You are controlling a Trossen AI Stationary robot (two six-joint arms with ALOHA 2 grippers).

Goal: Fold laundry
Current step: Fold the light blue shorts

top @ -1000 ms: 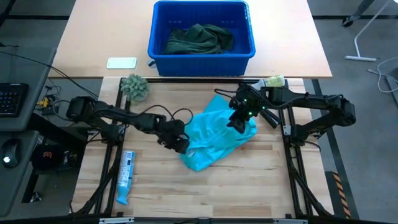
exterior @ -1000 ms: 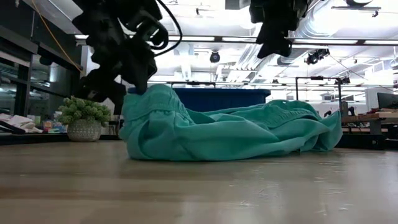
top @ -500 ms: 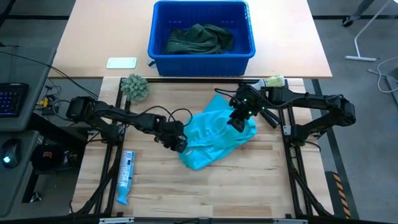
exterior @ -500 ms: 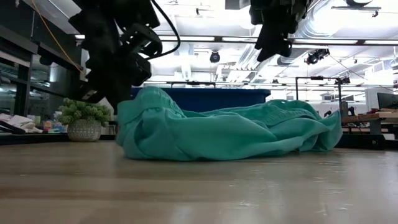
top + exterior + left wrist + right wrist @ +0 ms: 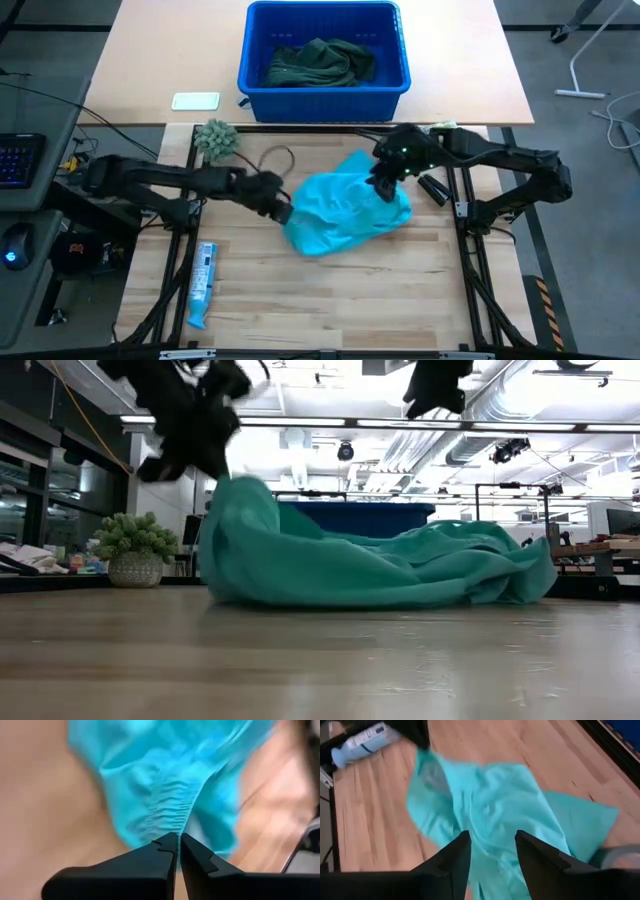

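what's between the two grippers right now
The turquoise shirt spans it in the high view: left gripper pinches its left edge, right gripper hangs open over its right side.

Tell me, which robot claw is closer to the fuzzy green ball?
Left. The left gripper pinches the turquoise cloth shirt a little way from the fuzzy grey-green ball; the right gripper hovers over the shirt's far side.

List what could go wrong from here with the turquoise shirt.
1. The left gripper pinches only a thin gathered bit of the turquoise shirt's edge, so the cloth may slip out when lifted.
2. The right gripper is open above the shirt's other side, holding nothing; a one-sided pull would likely drag or bunch the shirt rather than spread it.
3. A sideways pull could sweep cloth toward the blue tube.
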